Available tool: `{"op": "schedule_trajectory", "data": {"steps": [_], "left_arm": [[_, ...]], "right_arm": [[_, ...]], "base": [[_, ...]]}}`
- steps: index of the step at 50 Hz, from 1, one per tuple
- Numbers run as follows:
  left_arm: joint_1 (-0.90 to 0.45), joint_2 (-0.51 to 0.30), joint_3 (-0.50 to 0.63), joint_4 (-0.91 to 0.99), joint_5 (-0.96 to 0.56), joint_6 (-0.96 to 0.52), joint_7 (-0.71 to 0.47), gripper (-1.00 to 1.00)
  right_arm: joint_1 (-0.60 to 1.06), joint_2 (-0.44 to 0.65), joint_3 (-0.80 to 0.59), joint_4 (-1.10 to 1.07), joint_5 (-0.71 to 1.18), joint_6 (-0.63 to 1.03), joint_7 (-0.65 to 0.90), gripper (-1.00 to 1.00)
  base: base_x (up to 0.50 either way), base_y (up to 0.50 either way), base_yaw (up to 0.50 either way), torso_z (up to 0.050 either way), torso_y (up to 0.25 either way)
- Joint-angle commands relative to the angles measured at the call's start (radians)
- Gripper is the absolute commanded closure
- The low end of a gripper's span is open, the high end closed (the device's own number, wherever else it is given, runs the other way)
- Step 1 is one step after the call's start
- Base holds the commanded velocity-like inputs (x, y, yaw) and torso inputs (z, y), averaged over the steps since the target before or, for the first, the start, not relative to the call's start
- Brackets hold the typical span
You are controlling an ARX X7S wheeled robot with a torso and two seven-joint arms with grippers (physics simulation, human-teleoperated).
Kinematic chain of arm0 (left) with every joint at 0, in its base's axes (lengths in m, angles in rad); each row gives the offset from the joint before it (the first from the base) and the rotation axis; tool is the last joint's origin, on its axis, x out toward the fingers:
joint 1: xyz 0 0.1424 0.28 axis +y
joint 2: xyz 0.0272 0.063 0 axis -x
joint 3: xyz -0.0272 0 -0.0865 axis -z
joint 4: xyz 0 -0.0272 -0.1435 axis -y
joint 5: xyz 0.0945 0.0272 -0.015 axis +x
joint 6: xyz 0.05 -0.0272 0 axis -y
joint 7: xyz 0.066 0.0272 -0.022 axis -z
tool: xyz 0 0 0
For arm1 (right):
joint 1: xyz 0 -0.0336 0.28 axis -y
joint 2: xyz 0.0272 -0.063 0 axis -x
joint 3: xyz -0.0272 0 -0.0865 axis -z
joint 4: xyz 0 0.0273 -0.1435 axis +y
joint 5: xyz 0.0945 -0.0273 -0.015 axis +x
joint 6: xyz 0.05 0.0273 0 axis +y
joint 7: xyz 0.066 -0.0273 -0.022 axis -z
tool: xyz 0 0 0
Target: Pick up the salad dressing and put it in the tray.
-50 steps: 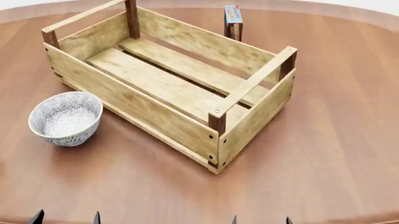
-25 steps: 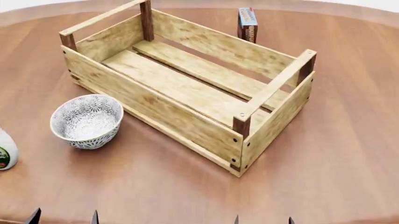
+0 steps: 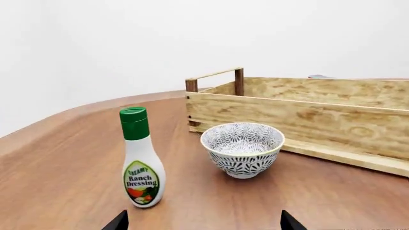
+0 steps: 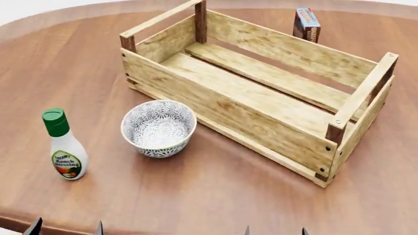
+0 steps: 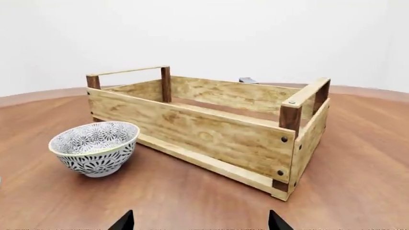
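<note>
The salad dressing [image 4: 64, 146], a whitish bottle with a green screw cap and a "Ranch Dressing" label, stands upright on the brown table at the left; it also shows in the left wrist view [image 3: 141, 160]. The tray [image 4: 274, 127], a light-wood slatted crate with dark corner posts, sits empty at the centre-right; it shows in the right wrist view [image 5: 211, 132] and the left wrist view [image 3: 319, 120]. My left gripper [image 4: 65, 229] is open at the near edge, short of the bottle. My right gripper [image 4: 274, 230] is open, near the table's front edge. Only the fingertips show.
A white-grey patterned bowl [image 4: 158, 128] stands between the bottle and the crate, close to the crate's near wall; it shows in both wrist views [image 3: 243, 148] [image 5: 96, 147]. A red-and-blue carton [image 4: 306, 24] stands upright behind the crate. The table's round edge [image 4: 19, 223] runs at the near left.
The view has swung left: crate, bowl and carton have shifted right in the picture, and the dressing bottle has come fully into view at the left. The gripper tips hold their place.
</note>
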Motion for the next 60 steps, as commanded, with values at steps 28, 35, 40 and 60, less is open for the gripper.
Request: {"op": "schedule_trajectory", "data": {"steps": [28, 35, 40, 60], "left_arm": [[-0.117, -0.092, -0.028, 0.487, -0.118, -0.479, -0.028, -1.00], [-0.137, -0.113, -0.047, 0.594, -0.148, -0.571, -0.035, -1.00], [-0.137, -0.130, -0.048, 0.666, -0.136, -0.588, -0.051, -1.00], [-0.135, -0.129, -0.071, 0.653, -0.177, -0.585, -0.061, -1.00]], "right_arm": [[0.092, 0.082, 0.043, -0.428, 0.041, 0.426, 0.123, -1.00], [0.122, 0.118, 0.066, -0.568, 0.075, 0.531, 0.126, -1.00], [0.138, 0.131, 0.093, -0.620, 0.102, 0.560, 0.130, -1.00], [0.137, 0.141, 0.113, -0.630, 0.113, 0.541, 0.164, -1.00]], "base": [[0.24, 0.04, 0.00, 0.000, 0.000], [0.50, 0.00, 0.00, 0.000, 0.000], [0.50, 0.00, 0.00, 0.000, 0.000], [0.50, 0.00, 0.00, 0.000, 0.000]]}}
